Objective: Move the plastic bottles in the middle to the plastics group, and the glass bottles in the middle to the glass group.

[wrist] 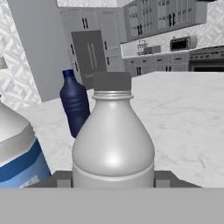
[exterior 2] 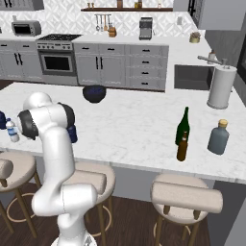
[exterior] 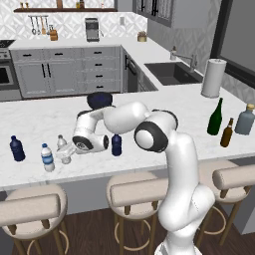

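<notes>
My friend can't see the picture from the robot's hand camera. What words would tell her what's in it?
A clear greyish plastic bottle with a grey cap stands close up between the gripper fingertips. Behind it on the white marble counter stands a dark navy bottle, and a blue-banded clear bottle is at left.

We see a glossy white arm (exterior: 179, 164) built of thick rounded tubes with smooth bulging links. Its joints end in round white caps ringed in black. The wrist housing is white with a dark face. Two small dark grey blocky fingers (wrist: 162, 178) tip the hand.
</notes>
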Tool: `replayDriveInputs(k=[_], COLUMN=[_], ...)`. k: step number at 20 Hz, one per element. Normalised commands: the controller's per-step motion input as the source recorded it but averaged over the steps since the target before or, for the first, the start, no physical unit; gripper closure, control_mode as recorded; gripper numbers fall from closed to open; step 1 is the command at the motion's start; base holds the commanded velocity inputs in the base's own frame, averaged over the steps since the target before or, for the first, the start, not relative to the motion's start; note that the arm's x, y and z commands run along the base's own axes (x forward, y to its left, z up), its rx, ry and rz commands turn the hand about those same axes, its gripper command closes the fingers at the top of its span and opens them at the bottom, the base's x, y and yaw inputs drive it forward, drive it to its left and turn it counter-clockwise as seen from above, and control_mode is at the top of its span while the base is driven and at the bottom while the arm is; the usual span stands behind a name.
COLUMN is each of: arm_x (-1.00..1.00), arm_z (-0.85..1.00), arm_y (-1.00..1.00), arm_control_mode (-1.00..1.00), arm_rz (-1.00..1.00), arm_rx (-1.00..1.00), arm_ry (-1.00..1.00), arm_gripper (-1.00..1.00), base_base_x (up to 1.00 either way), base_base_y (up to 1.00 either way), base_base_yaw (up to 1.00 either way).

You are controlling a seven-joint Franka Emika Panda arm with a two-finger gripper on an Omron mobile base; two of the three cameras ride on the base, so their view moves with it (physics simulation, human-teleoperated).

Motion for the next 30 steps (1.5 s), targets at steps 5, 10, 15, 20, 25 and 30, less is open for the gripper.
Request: replayDriveInputs(k=[5,10,15,20,25,30], arm_x=[0.12,0.06,-0.1,-0.18,-0.21,-0.3], arm_z=[-0.29,-0.32,-0.37,-0.33,-0.23,-0.16], arm_y=[0.01,-0.02,-0.08,-0.05,-0.18,-0.22], arm_control_mode=[-1.0,-1.0,-1.0,-1.0,-1.0,-1.0], arm_rz=[0.0,0.0,0.0,0.01,0.0,0.01], arm_rx=[0.11,0.11,0.02,0.0,0.0,0.0], arm_ry=[-0.01,0.0,0.0,-0.01,-0.01,-0.07], arm_gripper=[1.0,1.0,-1.0,-1.0,-1.0,-1.0], base_base_x=[0.0,0.0,0.0,0.0,0.0,0.0], base_base_y=[0.0,0.0,0.0,0.0,0.0,0.0], base_base_yaw=[0.0,0.0,0.0,0.0,0.0,0.0])
